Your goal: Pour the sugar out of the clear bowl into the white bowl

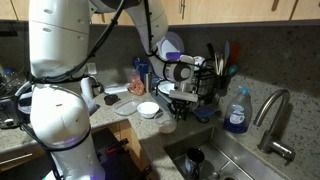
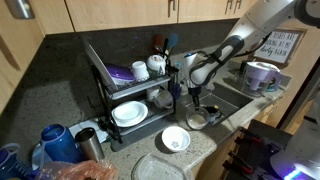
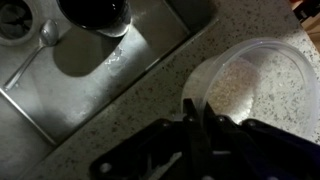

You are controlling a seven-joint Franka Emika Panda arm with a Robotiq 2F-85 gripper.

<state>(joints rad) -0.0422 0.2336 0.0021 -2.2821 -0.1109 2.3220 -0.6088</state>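
Note:
In the wrist view the clear bowl (image 3: 262, 85) is held up above the speckled counter at the right. My gripper (image 3: 197, 118) is shut on the bowl's near rim, one finger inside the wall and one outside. The sugar can be made out through the see-through wall. In both exterior views the gripper (image 1: 177, 103) (image 2: 195, 106) points straight down over the clear bowl (image 1: 167, 126) (image 2: 197, 121) at the counter's edge by the sink. The white bowl (image 1: 148, 109) (image 2: 175, 139) sits on the counter just beside it, apart from the gripper.
A steel sink (image 3: 90, 70) (image 1: 215, 158) lies next to the clear bowl, with a dark cup (image 3: 95, 14) in it. A black dish rack (image 2: 125, 95) holding white dishes stands behind. A flat pale plate (image 1: 125, 105), a soap bottle (image 1: 237, 111) and a faucet (image 1: 272, 118) are nearby.

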